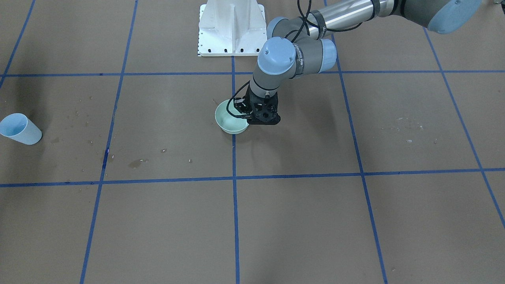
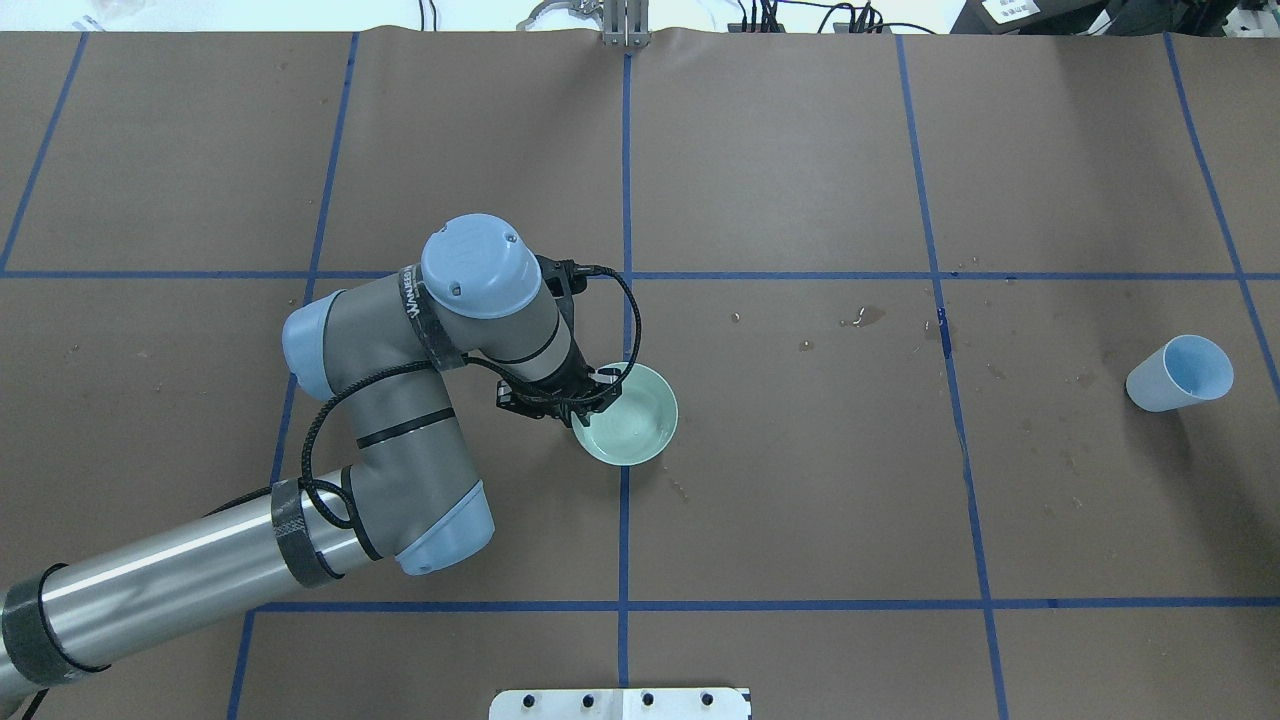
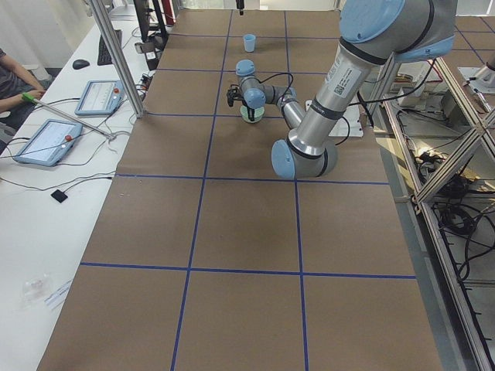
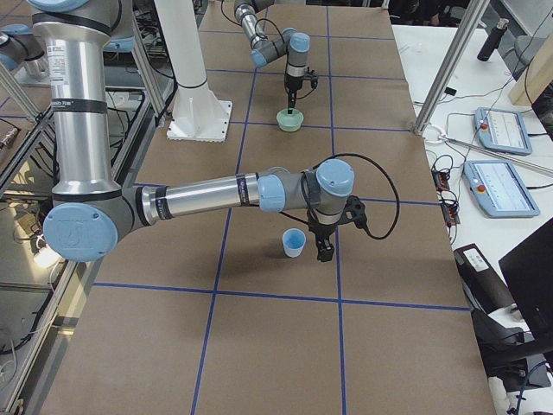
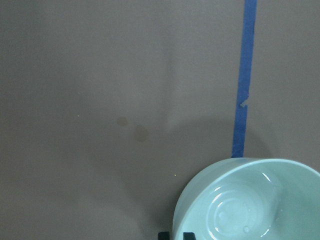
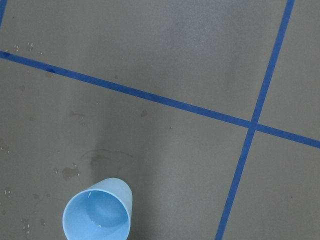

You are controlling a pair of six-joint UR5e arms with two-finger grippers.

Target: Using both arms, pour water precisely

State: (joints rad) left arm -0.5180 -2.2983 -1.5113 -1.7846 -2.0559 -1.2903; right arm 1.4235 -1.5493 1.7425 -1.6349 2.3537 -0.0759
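Note:
A pale green bowl (image 2: 628, 415) stands upright near the table's middle. My left gripper (image 2: 580, 410) comes down on its near-left rim. In the left wrist view the bowl (image 5: 250, 200) fills the lower right, and the two dark fingertips (image 5: 164, 235) stand close together astride the rim, starting to open. A light blue cup (image 6: 97, 210) stands upright with a little water (image 6: 102, 220) glinting at its bottom. In the exterior right view my right gripper (image 4: 324, 251) hangs just beside the cup (image 4: 294, 244); it is wide open.
Blue tape lines (image 2: 625, 200) divide the brown table into squares. Small wet spots (image 2: 865, 318) dot the surface between bowl and cup. The white pedestal (image 1: 232, 27) stands at the robot's edge. A person sits at a side desk (image 3: 15, 77).

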